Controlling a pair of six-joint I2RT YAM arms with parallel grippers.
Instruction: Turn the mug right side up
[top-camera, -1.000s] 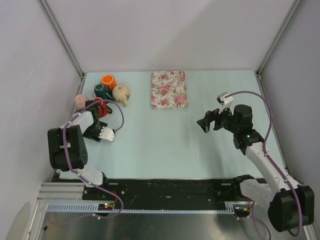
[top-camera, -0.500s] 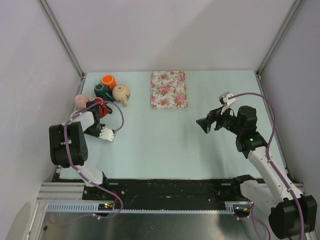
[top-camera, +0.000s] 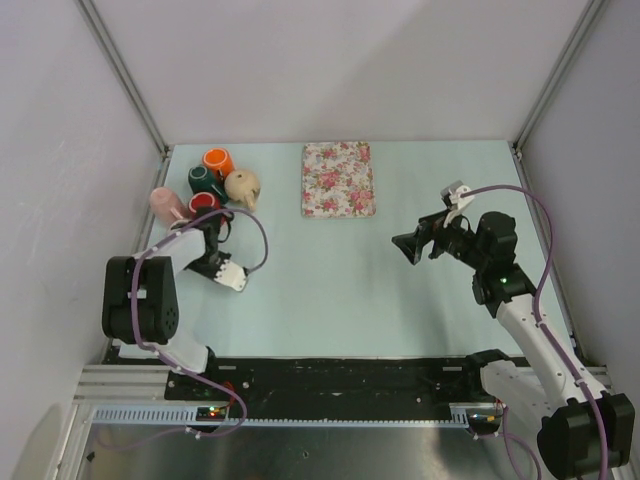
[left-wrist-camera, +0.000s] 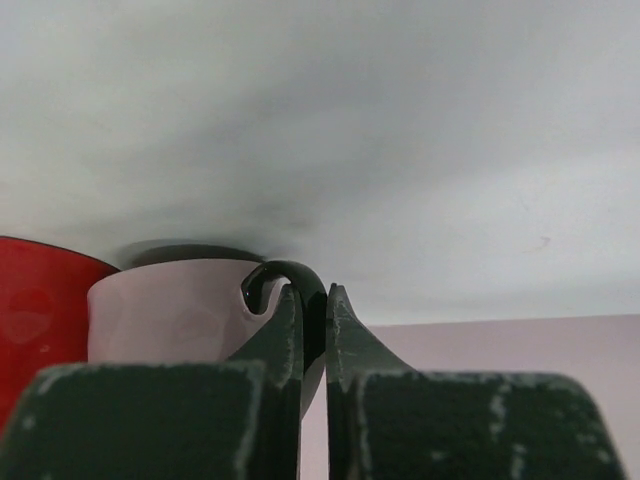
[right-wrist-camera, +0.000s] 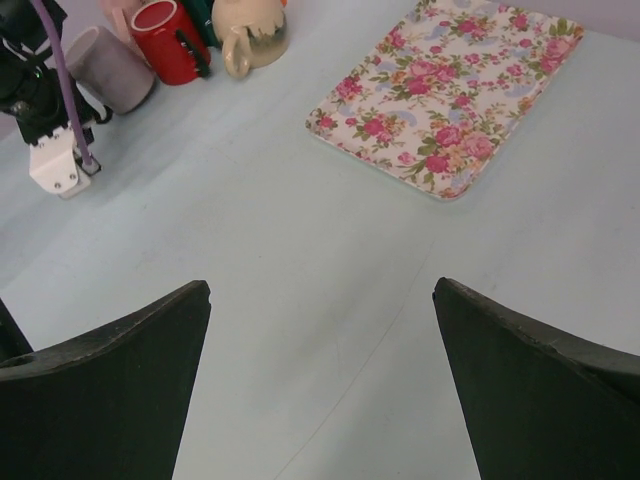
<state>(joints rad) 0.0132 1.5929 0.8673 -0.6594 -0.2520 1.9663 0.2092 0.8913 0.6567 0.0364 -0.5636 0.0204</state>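
Pinching the thin dark handle (left-wrist-camera: 288, 272) of the pale pink mug (left-wrist-camera: 170, 310) between the fingers (left-wrist-camera: 280, 335) of the left gripper (left-wrist-camera: 312, 305). Nearly closed, only the handle's thickness between them. Red mug (left-wrist-camera: 40, 300) just beside the pink one in the left wrist view; cannot tell whether touching.

From above: pale pink mug well left of the floral tray (top-camera: 338, 178), upside down. Cannot tell whether resting on the table (top-camera: 330, 290) or raised.

Clustered between it and the tray: red mug, dark green mug (top-camera: 205, 180), orange mug (top-camera: 217, 160), and beige mug (top-camera: 242, 186) nearest the tray.

Right gripper (right-wrist-camera: 320, 340): fingers (right-wrist-camera: 100, 390) spread wide. Hovering above the table to the right of the tray and nearer the arm bases, well apart from every mug.
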